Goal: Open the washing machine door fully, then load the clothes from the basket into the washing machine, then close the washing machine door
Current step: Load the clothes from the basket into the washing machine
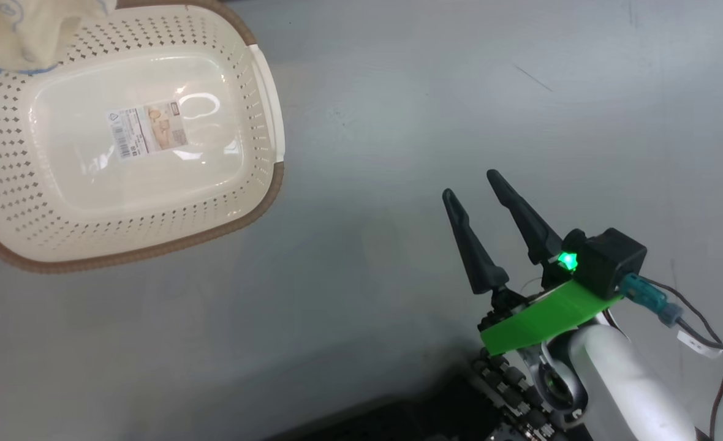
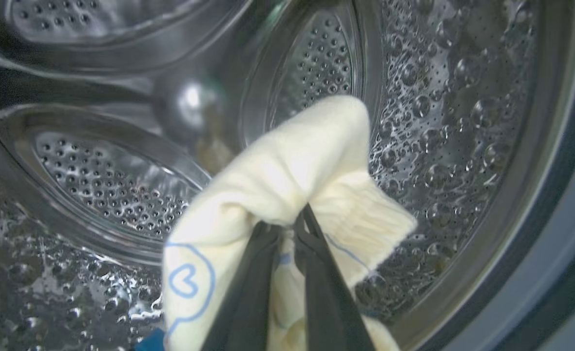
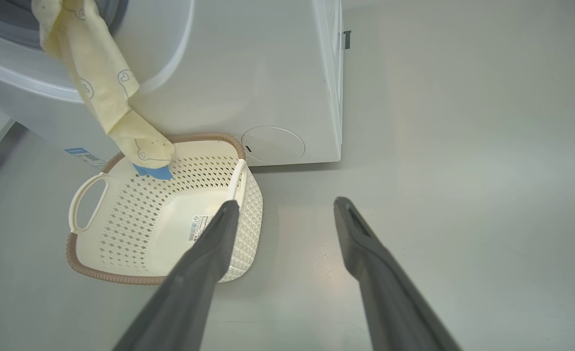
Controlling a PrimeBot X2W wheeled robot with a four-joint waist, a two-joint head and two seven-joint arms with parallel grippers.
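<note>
My left gripper [image 2: 299, 219] is shut on the pale cream clothes [image 2: 287, 170], holding the bunched fabric inside the steel perforated drum of the washing machine [image 2: 443, 122]. From the right wrist view the clothes [image 3: 102, 87] trail out of the machine's mouth down the white washing machine [image 3: 248, 73] front, their blue-tipped end hanging at the far rim of the basket [image 3: 97, 273]. In the head view that hanging end of the clothes [image 1: 24, 30] lies over the basket [image 1: 257, 202] corner; the basket floor shows just its label. My right gripper [image 1: 475, 184] stands open over the bare floor, right of the basket. The washing machine door is out of view.
Grey floor spreads to the right of the basket and machine. A round white service flap [image 3: 273, 144] sits low on the machine's front. Cables [image 1: 704, 331] trail from my right wrist.
</note>
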